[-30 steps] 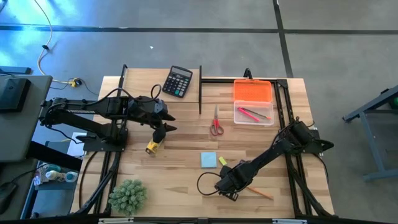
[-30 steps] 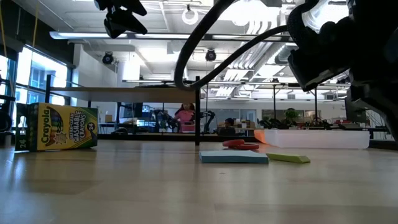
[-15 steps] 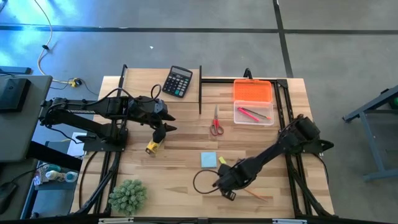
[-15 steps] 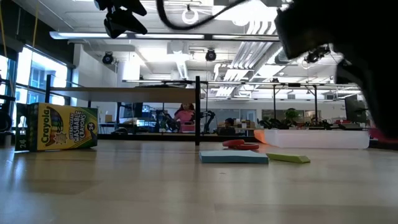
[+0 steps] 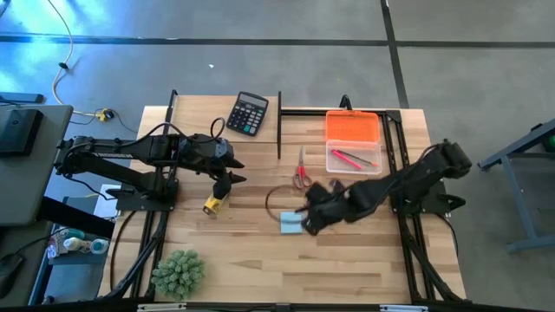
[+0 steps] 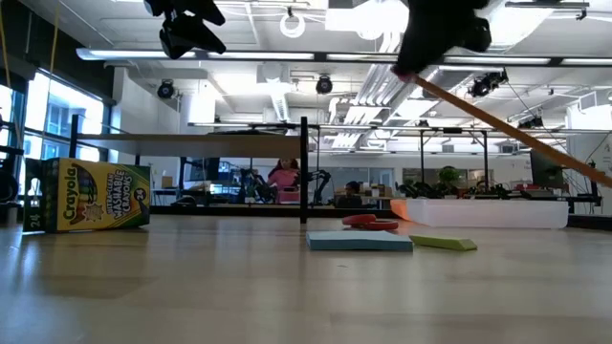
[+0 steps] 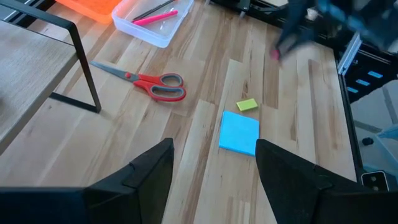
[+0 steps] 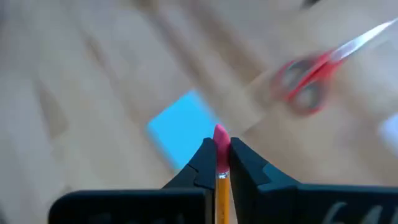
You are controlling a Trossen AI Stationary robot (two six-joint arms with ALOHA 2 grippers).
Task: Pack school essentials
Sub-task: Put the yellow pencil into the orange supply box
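Observation:
My right gripper [image 5: 308, 221] hovers over the blue note pad [image 5: 289, 225], shut on a pencil [image 6: 516, 139]. The pad [image 7: 240, 132] lies flat on the table with the small yellow block [image 7: 247, 104] beside it. The red-handled scissors [image 5: 301, 171] lie farther back. A pink pen [image 7: 155, 17] rests in the clear box [image 5: 353, 159]. My left gripper [image 5: 227, 180] waits open above the crayon box [image 5: 212, 204]. I see no yellow-green tube. My right gripper pinches the pencil at its pink eraser end [image 8: 220, 132] between the two fingertips, and the pencil runs back along the fingers. In the low view the pencil slants down away from the gripper [image 6: 419, 69], lifted clear of the table.
A black calculator [image 5: 248, 113] sits at the far edge, and a black metal stand [image 5: 279, 126] is next to it. The orange lid [image 5: 352, 126] lies behind the clear box. A spiky green plant [image 5: 179, 273] stands at the near left corner. Bare wood lies near right.
My right gripper has risen from the near right part of the table and swung toward the far edge, ending over the blue note pad. The pencil that lay on the wood there has come up with it and is lifted clear.

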